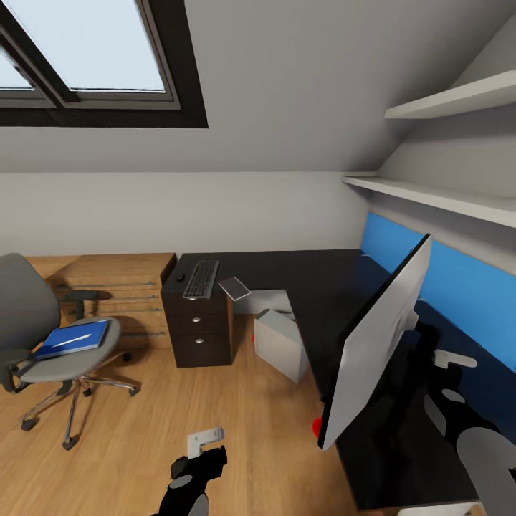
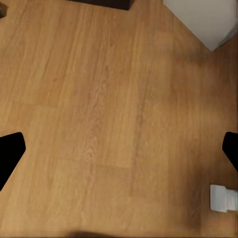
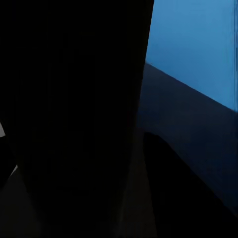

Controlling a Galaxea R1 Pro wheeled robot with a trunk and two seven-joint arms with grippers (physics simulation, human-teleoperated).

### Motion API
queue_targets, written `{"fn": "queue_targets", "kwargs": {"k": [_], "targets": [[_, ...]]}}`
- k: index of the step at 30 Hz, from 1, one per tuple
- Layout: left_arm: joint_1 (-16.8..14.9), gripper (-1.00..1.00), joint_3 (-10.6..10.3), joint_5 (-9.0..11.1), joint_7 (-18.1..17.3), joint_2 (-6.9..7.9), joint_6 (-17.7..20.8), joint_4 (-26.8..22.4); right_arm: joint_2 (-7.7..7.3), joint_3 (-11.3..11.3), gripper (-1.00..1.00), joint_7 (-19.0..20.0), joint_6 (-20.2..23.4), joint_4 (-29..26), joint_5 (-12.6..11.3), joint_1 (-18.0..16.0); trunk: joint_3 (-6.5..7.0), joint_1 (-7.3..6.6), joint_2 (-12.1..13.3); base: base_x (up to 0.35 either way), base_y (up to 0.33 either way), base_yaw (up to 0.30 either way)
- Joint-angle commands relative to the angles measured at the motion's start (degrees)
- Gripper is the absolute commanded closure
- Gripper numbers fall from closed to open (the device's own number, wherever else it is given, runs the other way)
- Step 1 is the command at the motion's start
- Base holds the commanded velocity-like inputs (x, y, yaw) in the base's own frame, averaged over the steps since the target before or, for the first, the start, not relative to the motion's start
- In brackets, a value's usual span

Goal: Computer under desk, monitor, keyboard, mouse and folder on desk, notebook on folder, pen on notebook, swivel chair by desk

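Observation:
The black desk (image 1: 322, 287) runs along the back and right walls. The monitor (image 1: 380, 337) leans over its right wing, silver back toward me, red dot low at its corner. My right arm (image 1: 466, 437) reaches behind it; the gripper's end is hidden in shadow. The keyboard (image 1: 201, 278), the small black mouse (image 1: 181, 276) and the grey notebook (image 1: 234, 288) lie above the drawer unit. The grey computer (image 1: 281, 344) stands on the floor at the desk's inner corner. The swivel chair (image 1: 29, 315) carries the blue folder (image 1: 72, 338) and the white pen (image 1: 75, 341). My left gripper (image 2: 119, 153) hangs open over bare floor.
A wooden chest of drawers (image 1: 115, 287) stands behind the chair. A blue wall panel (image 1: 459, 279) backs the desk's right wing, with white shelves (image 1: 437, 197) above. Wooden floor (image 1: 236, 408) stretches between chair, drawer unit (image 1: 197, 330) and computer (image 2: 206, 20).

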Motion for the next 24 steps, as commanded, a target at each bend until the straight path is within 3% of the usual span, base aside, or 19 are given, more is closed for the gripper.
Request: {"fn": "queue_targets", "kwargs": {"k": [1,11,24], "targets": [[0.0,-1.00,-0.1,0.4,0.5,0.02,0.2,-0.1,-0.06,0.5,1.00,-0.4,-0.3,0.2,-0.3,0.0,-0.09,0.01,0.0,0.000,-0.346,0.001],[0.0,-1.00,0.0,0.4,0.5,0.02,0.2,-0.1,0.03,0.6,1.00,-0.3,-0.3,0.2,-0.3,0.0,-0.09,0.01,0.0,0.000,-0.319,0.000],[0.0,-1.00,0.3,0.4,0.5,0.18,0.2,-0.1,0.04,0.6,1.00,-0.3,-0.3,0.3,-0.3,0.0,-0.09,0.01,0.0,0.051,-0.113,0.000]]}}
